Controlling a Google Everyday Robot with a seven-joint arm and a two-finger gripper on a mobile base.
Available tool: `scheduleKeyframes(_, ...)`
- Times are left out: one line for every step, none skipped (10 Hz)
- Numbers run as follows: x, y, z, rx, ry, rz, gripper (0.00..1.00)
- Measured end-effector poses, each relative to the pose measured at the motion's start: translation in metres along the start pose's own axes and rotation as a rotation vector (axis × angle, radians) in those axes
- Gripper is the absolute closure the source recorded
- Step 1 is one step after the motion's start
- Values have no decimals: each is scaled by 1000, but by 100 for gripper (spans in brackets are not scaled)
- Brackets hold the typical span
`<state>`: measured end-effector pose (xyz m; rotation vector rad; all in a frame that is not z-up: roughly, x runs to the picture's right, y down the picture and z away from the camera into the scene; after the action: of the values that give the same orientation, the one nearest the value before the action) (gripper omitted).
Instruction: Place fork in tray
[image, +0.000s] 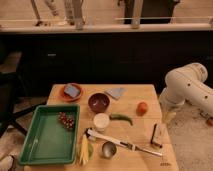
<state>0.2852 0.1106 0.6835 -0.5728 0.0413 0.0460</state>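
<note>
The fork (145, 150) lies flat at the front of the bench (135, 127), a thin silvery line angled toward the right corner. Its inner end meets the dark tip of the white-handled utensil (102, 136), so there's the trap: grab the wrong end and both come along. A small metal cup (108, 149) sits just beside that junction, and a snack packet (159, 134) is just behind the fork's outer end.

The tray (29, 142) waits on the far left, grapes (66, 120) in its back corner and bare green floor in front of them.

The gripper (169, 114) hangs high off the bench's right edge under the white arm (187, 85), fingers apart, carrying nothing, well clear of the fork.

The smart play, I'd say, is to come down on the fork's free outer half, fingers across the shaft, pressing close to the bench because it's so thin, then lift it clear of the cup before swinging left.
</note>
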Motion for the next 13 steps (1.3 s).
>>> scheduleKeyframes(0, 0, 0, 0, 0, 0, 31)
scheduleKeyframes(0, 0, 0, 0, 0, 0, 31)
scheduleKeyframes(0, 0, 0, 0, 0, 0, 31)
scheduleKeyframes(0, 0, 0, 0, 0, 0, 31)
scheduleKeyframes(0, 0, 0, 0, 0, 0, 31)
scheduleKeyframes(0, 0, 0, 0, 0, 0, 31)
scheduleKeyframes(0, 0, 0, 0, -1, 1, 31)
scheduleKeyframes(0, 1, 1, 7, -8, 13, 31)
scheduleKeyframes(0, 6, 2, 23, -17, 78, 31)
scheduleKeyframes(-4, 10, 3, 36, -31, 144, 31)
scheduleKeyframes(-9, 13, 5, 47, -43, 178, 31)
scheduleKeyframes(-17, 19, 8, 61, -64, 218, 31)
scheduleKeyframes(-21, 25, 11, 73, -78, 240, 31)
